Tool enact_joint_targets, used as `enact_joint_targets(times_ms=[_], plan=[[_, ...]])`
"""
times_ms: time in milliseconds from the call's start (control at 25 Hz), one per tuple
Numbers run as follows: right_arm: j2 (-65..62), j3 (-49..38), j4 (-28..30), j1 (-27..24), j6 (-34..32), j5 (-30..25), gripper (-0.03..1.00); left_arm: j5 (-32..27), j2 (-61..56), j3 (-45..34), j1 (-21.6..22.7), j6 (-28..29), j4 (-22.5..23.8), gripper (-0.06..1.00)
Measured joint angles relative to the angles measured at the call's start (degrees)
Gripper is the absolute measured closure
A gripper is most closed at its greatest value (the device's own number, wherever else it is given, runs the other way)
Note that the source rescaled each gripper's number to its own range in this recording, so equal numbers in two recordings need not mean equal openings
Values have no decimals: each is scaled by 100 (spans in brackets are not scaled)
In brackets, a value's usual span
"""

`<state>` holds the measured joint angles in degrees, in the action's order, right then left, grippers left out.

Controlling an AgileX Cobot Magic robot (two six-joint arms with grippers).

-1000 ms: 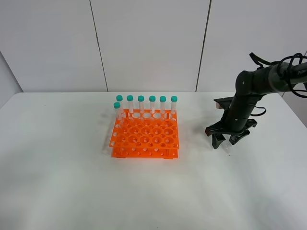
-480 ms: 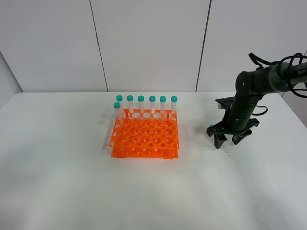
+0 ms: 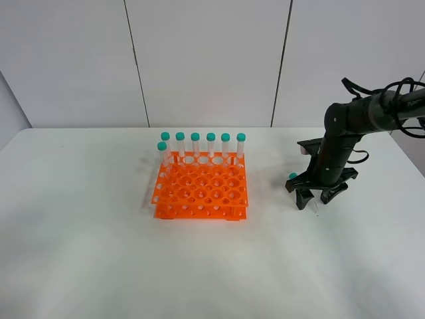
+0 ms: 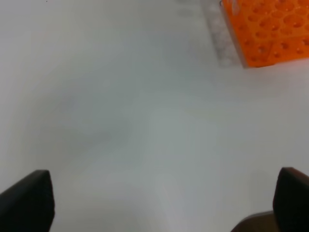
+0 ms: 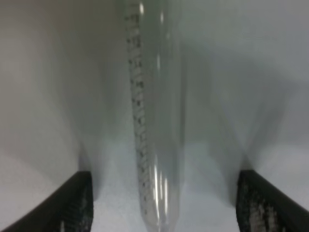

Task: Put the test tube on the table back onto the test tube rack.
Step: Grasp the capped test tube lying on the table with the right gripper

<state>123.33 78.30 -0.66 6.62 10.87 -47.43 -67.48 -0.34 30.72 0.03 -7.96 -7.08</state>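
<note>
Right pincer (image 3: pixel 313 199) is down at the bench (image 3: pixel 80 252), on the right side of the high view. Its jaws are apart and straddle the test tube (image 3: pixel 292 176), which lies flat on the white surface well to the right of the test tube rack (image 3: pixel 201 193). From the high camera only the tube's teal cap shows clearly, poking out beside the black pincer on the side toward the rack; the clear body is mostly hidden under the pincer. The right wrist camera shows what that view hides. The clear body, with its printed graduations, runs between the two dark fingers (image 5: pixel 72 205), and a strip of bare bench lies on each side, so neither finger touches it. The cap is outside that picture.

The orange rack stands near the middle of the bench and holds seven teal-capped tubes (image 3: pixel 210 146), all upright. Six stand side by side along the back row and one stands in the next row forward, at the left end. The rows nearer the camera show as open round holes. The tubes look clear, and I cannot tell whether anything is in them.

Left pincer (image 4: pixel 161 198) appears only in its own wrist camera. Its two black fingertips (image 4: pixel 26 200) stand wide apart with white bench between them, and a corner of the orange rack shows beyond. The high view does not take in this arm.
</note>
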Motion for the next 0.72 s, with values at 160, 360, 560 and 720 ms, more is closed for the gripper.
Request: enact_joint_targets(times_ms=[160, 360, 560, 720], plan=[[0, 0, -6, 0, 0, 7, 24, 0, 0, 0, 0, 0, 0, -6], [0, 0, -6, 0, 0, 7, 45, 0, 0, 0, 0, 0, 0, -6], [0, 0, -6, 0, 0, 5, 93, 0, 0, 0, 0, 0, 0, -6], [0, 0, -6, 0, 0, 51, 94, 0, 0, 0, 0, 0, 0, -6]])
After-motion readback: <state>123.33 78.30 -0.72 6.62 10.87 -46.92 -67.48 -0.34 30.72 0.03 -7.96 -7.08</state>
